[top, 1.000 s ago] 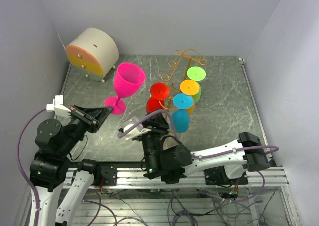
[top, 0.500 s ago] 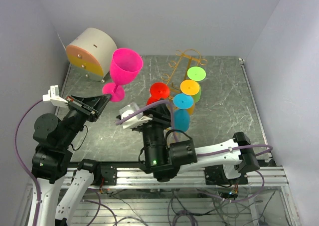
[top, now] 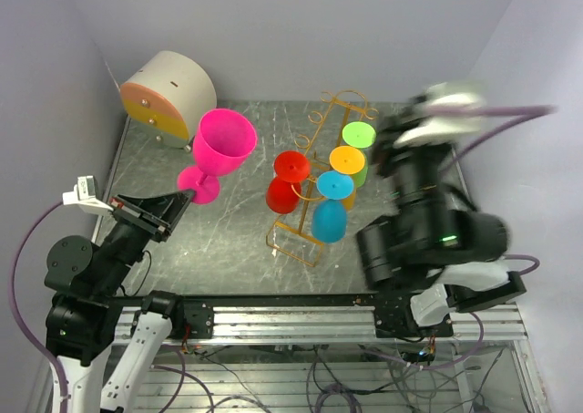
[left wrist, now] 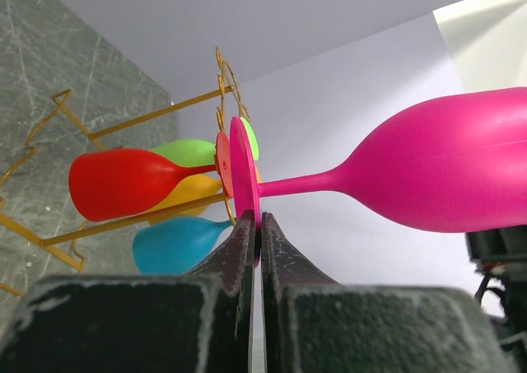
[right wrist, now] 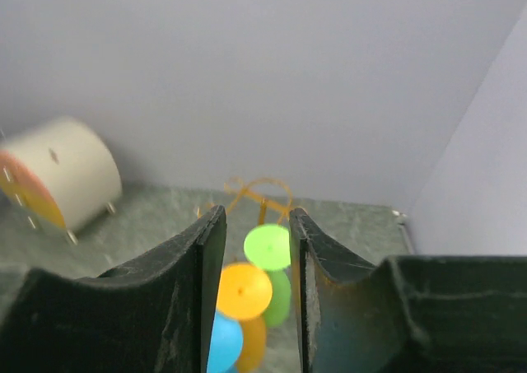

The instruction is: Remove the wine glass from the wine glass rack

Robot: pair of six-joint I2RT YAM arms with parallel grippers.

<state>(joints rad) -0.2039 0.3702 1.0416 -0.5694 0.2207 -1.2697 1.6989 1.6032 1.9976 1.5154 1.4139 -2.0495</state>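
Note:
My left gripper (top: 185, 201) is shut on the foot of a pink wine glass (top: 225, 141) and holds it in the air, left of the rack. In the left wrist view my jaws (left wrist: 256, 225) pinch the edge of the pink foot, and the bowl (left wrist: 449, 171) points right. The golden wire rack (top: 343, 99) stands mid-table and holds red (top: 291, 167), blue (top: 330, 220), orange (top: 347, 160) and green (top: 359, 135) glasses. My right arm (top: 428, 221) is raised at the right, blurred. My right gripper (right wrist: 255, 216) is open and empty, high above the rack (right wrist: 260, 190).
A round white cabinet (top: 168, 87) with orange and yellow drawers stands at the back left corner. White walls close in the table on three sides. The marbled grey tabletop (top: 410, 185) shows right of the rack.
My right arm swung from the middle, in front of the rack, up and over to the right. My left gripper moved the pink glass slightly, still gripping its foot.

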